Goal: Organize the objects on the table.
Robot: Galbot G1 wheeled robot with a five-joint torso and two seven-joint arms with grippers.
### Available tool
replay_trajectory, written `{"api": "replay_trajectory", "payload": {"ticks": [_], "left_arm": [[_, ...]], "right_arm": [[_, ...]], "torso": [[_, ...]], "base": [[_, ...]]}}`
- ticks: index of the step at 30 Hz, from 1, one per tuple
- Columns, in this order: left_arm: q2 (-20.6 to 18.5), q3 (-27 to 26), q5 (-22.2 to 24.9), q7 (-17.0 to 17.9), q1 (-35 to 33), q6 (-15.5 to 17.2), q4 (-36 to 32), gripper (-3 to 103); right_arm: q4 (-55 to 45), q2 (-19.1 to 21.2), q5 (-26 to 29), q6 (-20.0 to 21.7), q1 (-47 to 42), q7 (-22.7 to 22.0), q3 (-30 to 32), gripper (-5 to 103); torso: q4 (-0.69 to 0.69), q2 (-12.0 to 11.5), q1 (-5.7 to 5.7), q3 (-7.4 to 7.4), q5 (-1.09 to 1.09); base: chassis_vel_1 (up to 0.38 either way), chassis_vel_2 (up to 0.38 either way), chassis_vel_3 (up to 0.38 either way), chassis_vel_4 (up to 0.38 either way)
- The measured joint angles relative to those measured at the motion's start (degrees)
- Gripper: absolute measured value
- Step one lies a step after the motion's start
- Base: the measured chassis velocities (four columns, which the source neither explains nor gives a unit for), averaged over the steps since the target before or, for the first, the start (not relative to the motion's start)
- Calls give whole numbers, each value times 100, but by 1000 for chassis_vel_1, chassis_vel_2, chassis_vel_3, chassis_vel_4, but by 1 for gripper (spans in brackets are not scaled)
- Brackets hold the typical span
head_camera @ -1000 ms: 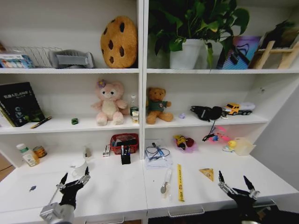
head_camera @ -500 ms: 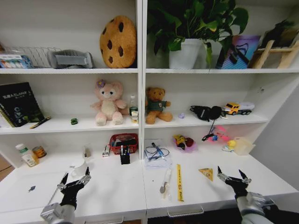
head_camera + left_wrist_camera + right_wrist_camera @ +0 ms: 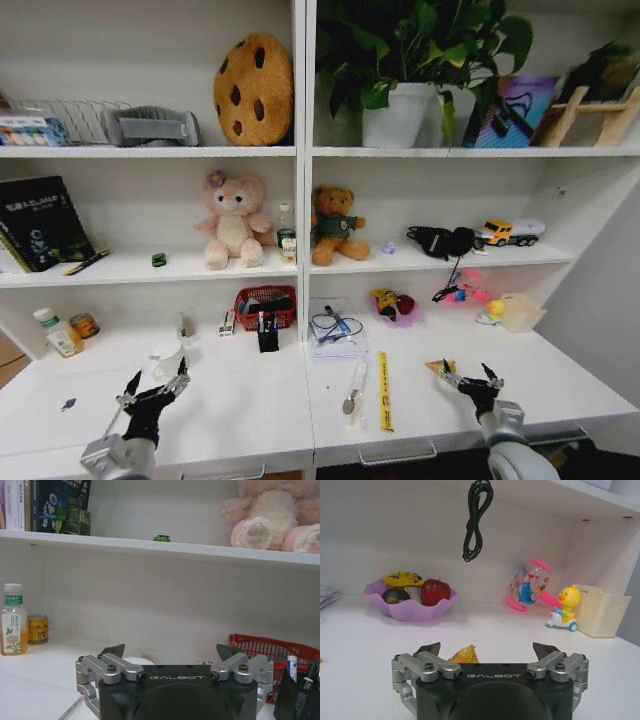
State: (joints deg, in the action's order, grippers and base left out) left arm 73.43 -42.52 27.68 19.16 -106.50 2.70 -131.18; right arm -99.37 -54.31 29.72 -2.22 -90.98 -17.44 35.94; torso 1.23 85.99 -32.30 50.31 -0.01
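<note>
Yellow triangle (image 3: 441,368) lies on the tabletop (image 3: 560,375) right of the yellow ruler (image 3: 383,389); the right claw (image 3: 469,376) hovers just beside it, fingers spread, seemingly lined up to pinch it; the left claw (image 3: 152,389) hangs open and idle over the near-left tabletop.

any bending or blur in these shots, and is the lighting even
Head view: wide-angle lens bows the shelf posts and tilts the right wall; light is soft and even. Left wrist view: the left end effector is sharp, the pink plush slightly soft. Right wrist view: the hanging cable casts only a faint shadow.
</note>
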Motion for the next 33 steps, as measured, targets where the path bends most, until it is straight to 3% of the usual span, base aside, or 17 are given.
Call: {"api": "replay_trajectory", "payload": {"ticks": [8, 9, 10, 15, 16, 20, 23, 24, 29, 31, 33], "left_arm": [[15, 64, -14, 12, 16, 6, -1, 100], [15, 61, -19, 15, 21, 6, 6, 100], [15, 37, -2, 26, 25, 6, 20, 100], [15, -38, 47, 28, 11, -2, 31, 100], [16, -60, 60, 28, 9, -6, 38, 100], [21, -64, 70, 28, 13, -7, 46, 100], [37, -23, 69, 28, 29, -8, 52, 100], [37, -23, 69, 28, 29, -8, 52, 100], [56, -2, 65, 27, 37, -8, 51, 100], [57, -4, 65, 26, 37, -8, 51, 100], [59, -18, 66, 25, 34, -8, 46, 100]], "right_arm": [[301, -7, -1, 100, 370, -68, -321, 103], [353, -10, 1, 97, 433, -101, -386, 99], [423, -19, -15, 69, 514, -142, -457, 89], [473, -55, -68, 32, 575, -206, -538, 78], [482, -68, -88, 12, 579, -214, -550, 68], [482, -73, -104, 4, 574, -223, -555, 62], [476, -75, -130, -29, 556, -223, -552, 46], [476, -75, -130, -29, 556, -223, -552, 46], [470, -87, -160, -55, 541, -284, -526, 25], [470, -89, -162, -63, 539, -284, -520, 25], [412, -95, -158, -71, 529, -309, -492, 8]], "torso": [[0, 0, 0, 0, 0], [0, 0, 0, 0, 0], [-1, 0, 0, 0, 0], [-1, 0, 0, 0, 1], [0, 0, 0, 0, 0], [0, 0, 0, 0, 0], [0, 0, 0, 0, 0], [0, 0, 0, 0, 0], [0, 0, 0, 0, 0], [0, 0, 0, 0, 0], [0, 0, 0, 0, 1]], "base": [[0, 0, 0, 0], [0, 0, 0, 0], [0, 0, 0, 0], [0, 0, 0, 0], [0, 0, 0, 0], [0, 0, 0, 0], [0, 0, 0, 0], [0, 0, 0, 0], [0, 0, 0, 0], [0, 0, 0, 0], [0, 0, 0, 0]]}}
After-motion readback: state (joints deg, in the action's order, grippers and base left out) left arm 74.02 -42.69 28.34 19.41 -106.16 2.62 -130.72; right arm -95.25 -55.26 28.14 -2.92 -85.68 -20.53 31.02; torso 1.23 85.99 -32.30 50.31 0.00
